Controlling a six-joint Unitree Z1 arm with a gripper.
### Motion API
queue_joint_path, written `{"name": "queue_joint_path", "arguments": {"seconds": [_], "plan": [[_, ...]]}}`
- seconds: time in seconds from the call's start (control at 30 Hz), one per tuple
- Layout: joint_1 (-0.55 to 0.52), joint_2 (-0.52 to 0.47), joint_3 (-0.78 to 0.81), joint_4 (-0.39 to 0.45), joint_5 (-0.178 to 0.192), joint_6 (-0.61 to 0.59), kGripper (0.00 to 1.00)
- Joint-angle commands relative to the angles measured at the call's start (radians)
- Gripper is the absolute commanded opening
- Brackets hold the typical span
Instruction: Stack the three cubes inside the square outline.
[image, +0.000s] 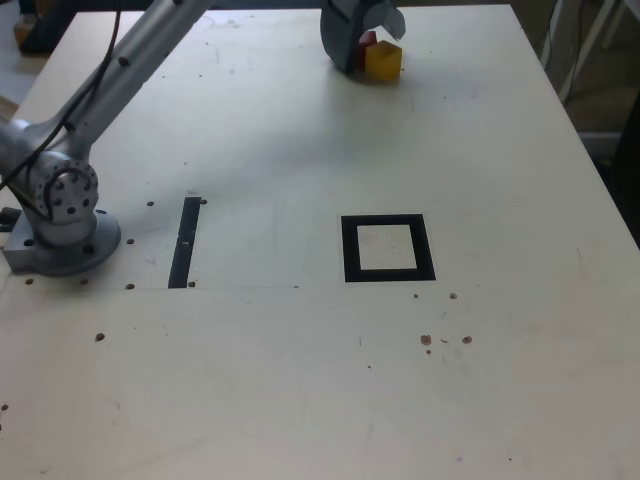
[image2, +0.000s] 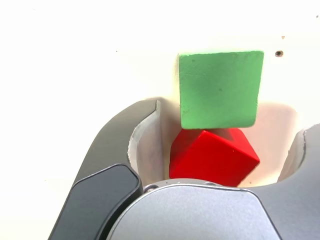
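Red cube (image2: 212, 157) is sitting between the claw (image2: 220, 150) jaws in the wrist view, turned corner-on to them, not yet clamped; a gap is showing on either side. Green cube (image2: 220, 89) is lying just beyond it, appearing to touch or nearly touch red. Yellow cube (image: 383, 60) is resting near the counter's (image: 300, 380) far edge, hard against red in the exterior view; green is hidden there behind the claw.

Claw is standing wide, straddling red, holding nothing as far as the frames show.

Step in hand, by judgement: first pick, w/ red as target. Next move is calling for the jaws to close on red w/o nudging green or yellow; red's skewed pose may let it twist or slip as the jaws are meeting it. Then lift & carry toward the counter's near-middle.

Square outline (image: 388, 248) is lying well apart from all three cubes, approx. mid-counter. Its pale centre is holding nothing: no cube placed yet.
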Motion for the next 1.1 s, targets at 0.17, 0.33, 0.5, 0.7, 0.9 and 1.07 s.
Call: {"name": "queue_joint_path", "arguments": {"seconds": [0.17, 0.33, 0.5, 0.7, 0.9, 1.07], "plan": [[-0.008, 0.007, -0.001, -0.007, 0.001, -0.011, 0.85], [-0.008, 0.007, 0.0, -0.03, 0.002, -0.012, 0.77], [-0.005, 0.006, 0.003, -0.041, 0.003, -0.014, 0.68], [0.001, 0.005, 0.008, -0.049, 0.004, -0.017, 0.65], [0.002, -0.001, 0.012, -0.048, 0.006, -0.017, 0.57], [0.002, -0.011, 0.009, -0.053, 0.017, -0.017, 0.38]]}}
